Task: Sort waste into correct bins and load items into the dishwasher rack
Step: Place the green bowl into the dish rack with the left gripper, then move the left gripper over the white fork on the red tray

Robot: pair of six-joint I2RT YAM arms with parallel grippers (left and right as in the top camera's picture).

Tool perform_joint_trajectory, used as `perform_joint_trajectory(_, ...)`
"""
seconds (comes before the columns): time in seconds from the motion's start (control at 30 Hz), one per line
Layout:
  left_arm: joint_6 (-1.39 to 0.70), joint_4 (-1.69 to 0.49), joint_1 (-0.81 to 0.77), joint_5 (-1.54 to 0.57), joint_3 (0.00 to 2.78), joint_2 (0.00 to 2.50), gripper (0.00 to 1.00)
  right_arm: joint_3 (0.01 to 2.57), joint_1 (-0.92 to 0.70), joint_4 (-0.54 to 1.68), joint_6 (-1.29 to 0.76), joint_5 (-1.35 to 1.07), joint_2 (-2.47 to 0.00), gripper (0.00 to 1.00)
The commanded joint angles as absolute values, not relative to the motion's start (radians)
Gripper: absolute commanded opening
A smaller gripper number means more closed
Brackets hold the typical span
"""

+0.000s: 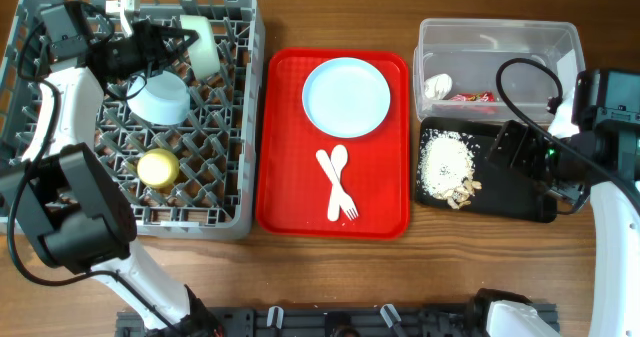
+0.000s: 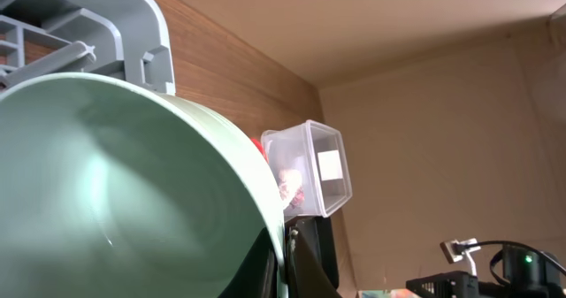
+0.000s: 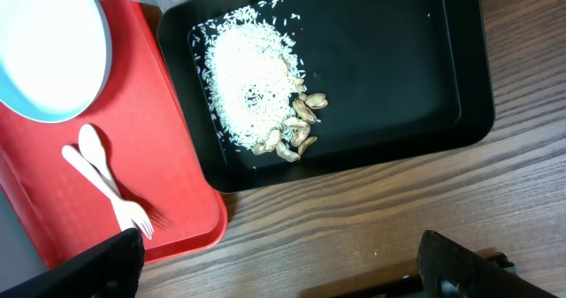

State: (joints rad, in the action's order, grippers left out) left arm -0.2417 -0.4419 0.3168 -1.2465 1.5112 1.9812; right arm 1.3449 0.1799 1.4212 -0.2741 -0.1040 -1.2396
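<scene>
The grey dishwasher rack [image 1: 245, 127] holds two teal bowls and a yellow cup [image 1: 158, 167]. My left gripper [image 1: 170, 45] is shut on the rim of the tilted bowl [image 1: 205, 42] at the rack's far side. That bowl [image 2: 106, 183] fills the left wrist view, with my fingers [image 2: 287, 245] pinching its edge. The other bowl [image 1: 160, 97] lies close by. My right gripper [image 1: 512, 147] is open and empty over the black tray [image 1: 520, 202], which holds food scraps [image 3: 256, 86]. The clear tub [image 1: 500, 42] holds the white scrap [image 1: 438, 85] and the red wrapper [image 1: 475, 96].
The red serving tray [image 1: 290, 197] lies between the rack and the bins. It carries the pale blue plate [image 1: 346, 97] and the crossed white spoon and fork [image 1: 338, 182]. Bare wooden table shows in front of the black tray [image 3: 354, 218].
</scene>
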Motion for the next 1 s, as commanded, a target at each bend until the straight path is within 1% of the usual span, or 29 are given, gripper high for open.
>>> perform_joint_trajectory(0.0, -0.239, -0.449, 0.316, -1.267, 1.505, 2.017, 0.04, 1.348, 0.184, 1.422, -0.265, -0.111, -1.235, 0.99)
perform_joint_trajectory(0.1, -0.216, -0.444, 0.316, -1.350, 1.505, 2.029, 0.04, 1.348, 0.184, 1.422, -0.264, -0.111, -1.235, 0.99)
perform_joint_trajectory(0.2, -0.216, -0.444, 0.316, -1.362, 1.505, 2.035, 0.04, 1.348, 0.184, 1.422, -0.265, -0.111, -1.235, 1.00)
perform_joint_trajectory(0.3, -0.216, -0.430, 0.316, -1.431, 1.505, 2.041, 0.04, 1.348, 0.184, 1.422, -0.265, -0.111, -1.235, 1.00)
perform_joint_trajectory(0.4, -0.216, -0.430, 0.316, -1.420, 1.505, 2.042, 0.04, 1.348, 0.184, 1.422, -0.265, -0.111, -1.235, 1.00)
perform_joint_trajectory(0.53, -0.207, -0.483, 0.317, -1.291, 1.505, 2.043, 0.04, 1.348, 0.184, 1.423, -0.264, -0.111, -1.235, 1.00)
perform_joint_trajectory(0.6, -0.160, -0.531, 0.319, -1.231, 1.505, 2.042, 0.04, 1.348, 0.184, 1.423, -0.264, -0.111, -1.235, 0.99)
perform_joint_trajectory(0.73, -0.160, -0.619, 0.346, -1.039, 1.505, 2.042, 0.04, 1.348, 0.184, 1.423, -0.264, -0.111, -1.235, 1.00)
perform_joint_trajectory(0.77, -0.161, -0.632, 0.360, -1.035, 1.505, 2.042, 0.05, 1.348, 0.184, 1.423, -0.264, -0.111, -1.235, 1.00)
perform_joint_trajectory(0.8, -0.163, -0.638, 0.371, -1.035, 1.505, 2.042, 0.10, 1.348, 0.184, 1.423, -0.263, -0.111, -1.235, 1.00)
perform_joint_trajectory(0.87, -0.164, -0.655, 0.397, -1.035, 1.505, 2.040, 0.13, 1.348, 0.184, 1.423, -0.264, -0.111, -1.235, 0.99)
perform_joint_trajectory(0.9, -0.164, -0.666, 0.410, -1.035, 1.505, 2.038, 0.16, 1.348, 0.184, 1.423, -0.264, -0.111, -1.235, 1.00)
perform_joint_trajectory(0.93, -0.164, -0.680, 0.424, -1.035, 1.505, 2.037, 0.26, 1.348, 0.184, 1.422, -0.264, -0.111, -1.235, 1.00)
perform_joint_trajectory(0.97, -0.164, -0.693, 0.434, -1.035, 1.505, 2.034, 0.31, 1.348, 0.184, 1.422, -0.264, -0.111, -1.235, 1.00)
